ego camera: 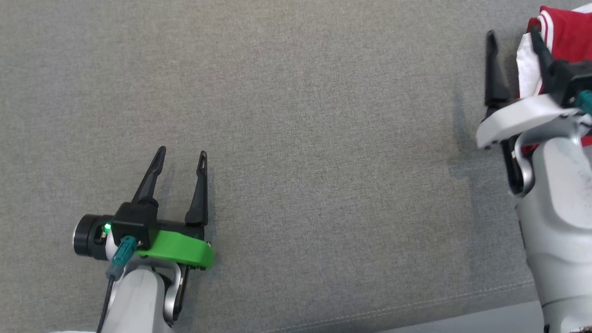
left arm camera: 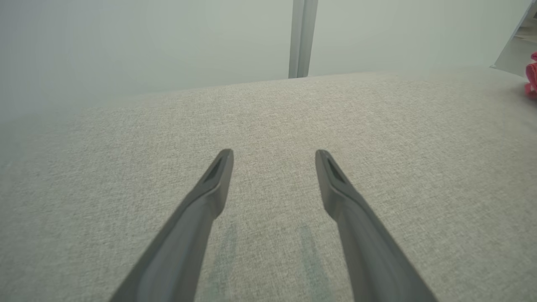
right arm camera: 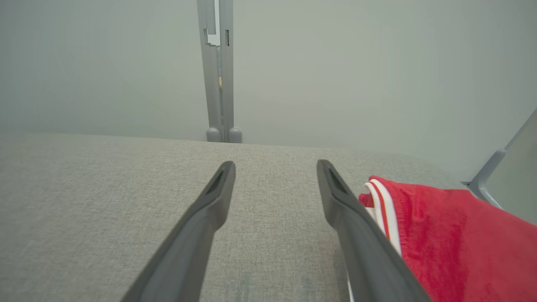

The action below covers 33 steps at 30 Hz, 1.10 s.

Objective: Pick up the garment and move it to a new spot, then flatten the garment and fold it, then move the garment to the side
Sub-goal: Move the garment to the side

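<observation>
The garment (ego camera: 566, 41) is red with white stripes and a white part, lying at the far right of the grey fabric surface (ego camera: 300, 138). My right gripper (ego camera: 513, 39) stands open just left of it, its right finger above the garment's edge and nothing between the fingers. In the right wrist view the garment (right arm camera: 444, 235) lies to the right of the open right gripper (right arm camera: 275, 167). My left gripper (ego camera: 181, 155) is open over bare fabric at the lower left, far from the garment. In the left wrist view the left gripper (left arm camera: 274, 156) is open and a bit of the garment (left arm camera: 532, 77) shows at the far right edge.
The surface's front edge with a seam (ego camera: 439, 305) runs along the lower right. A pale wall with a grey vertical post (right arm camera: 220, 75) rises behind the surface's far edge. A grey frame piece (right arm camera: 491, 176) stands at the right.
</observation>
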Motion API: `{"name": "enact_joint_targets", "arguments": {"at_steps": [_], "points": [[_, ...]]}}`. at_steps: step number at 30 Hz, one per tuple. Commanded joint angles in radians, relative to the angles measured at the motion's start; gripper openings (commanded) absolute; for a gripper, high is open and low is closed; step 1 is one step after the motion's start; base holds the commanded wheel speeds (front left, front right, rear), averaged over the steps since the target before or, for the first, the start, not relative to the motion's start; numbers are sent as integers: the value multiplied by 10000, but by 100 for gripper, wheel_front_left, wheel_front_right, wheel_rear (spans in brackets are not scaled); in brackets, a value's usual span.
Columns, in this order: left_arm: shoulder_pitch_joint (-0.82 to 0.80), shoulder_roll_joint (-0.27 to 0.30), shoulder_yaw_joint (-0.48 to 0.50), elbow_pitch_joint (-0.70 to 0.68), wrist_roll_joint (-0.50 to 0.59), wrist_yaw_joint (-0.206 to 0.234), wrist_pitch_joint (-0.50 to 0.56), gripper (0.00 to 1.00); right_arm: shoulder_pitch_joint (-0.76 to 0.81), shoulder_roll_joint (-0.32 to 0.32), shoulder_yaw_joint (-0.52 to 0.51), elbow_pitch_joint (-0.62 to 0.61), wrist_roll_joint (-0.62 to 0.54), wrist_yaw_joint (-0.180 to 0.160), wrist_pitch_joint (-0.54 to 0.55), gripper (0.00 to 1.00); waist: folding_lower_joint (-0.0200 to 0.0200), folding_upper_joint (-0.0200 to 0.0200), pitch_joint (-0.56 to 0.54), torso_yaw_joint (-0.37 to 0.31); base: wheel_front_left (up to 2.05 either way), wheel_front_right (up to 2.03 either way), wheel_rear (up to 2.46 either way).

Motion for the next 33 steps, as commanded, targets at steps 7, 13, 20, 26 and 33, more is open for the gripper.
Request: {"name": "enact_joint_targets", "arguments": {"at_steps": [7, 13, 20, 26, 33], "points": [[726, -14, 667, 323, -322, 304, 1, 100, 2032, 315, 1726, -721, 1030, -18, -25, 100, 0, 0, -1513, 406, 0, 0, 0], [1349, -19, 1083, 678, -481, 461, 1, 100, 3125, 548, 2326, -713, 1338, -16, -25, 100, 0, 0, -2398, 515, 0, 0, 0], [1906, -17, 1288, 988, -625, 568, 1, 100, 3972, 694, 2372, -586, 1522, -16, -25, 100, 0, 0, -3174, 557, 0, 0, 0], [2306, -16, 1439, 1274, -693, 615, 1, 100, 4604, 744, 2332, -400, 1399, -16, -25, 100, 0, 0, -3769, 546, 0, 0, 0], [2463, -17, 1593, 1425, -552, 645, 1, 100, 4914, 873, 1976, -271, 943, -16, -25, 100, 0, 0, -4053, 449, 0, 0, 0]]}}
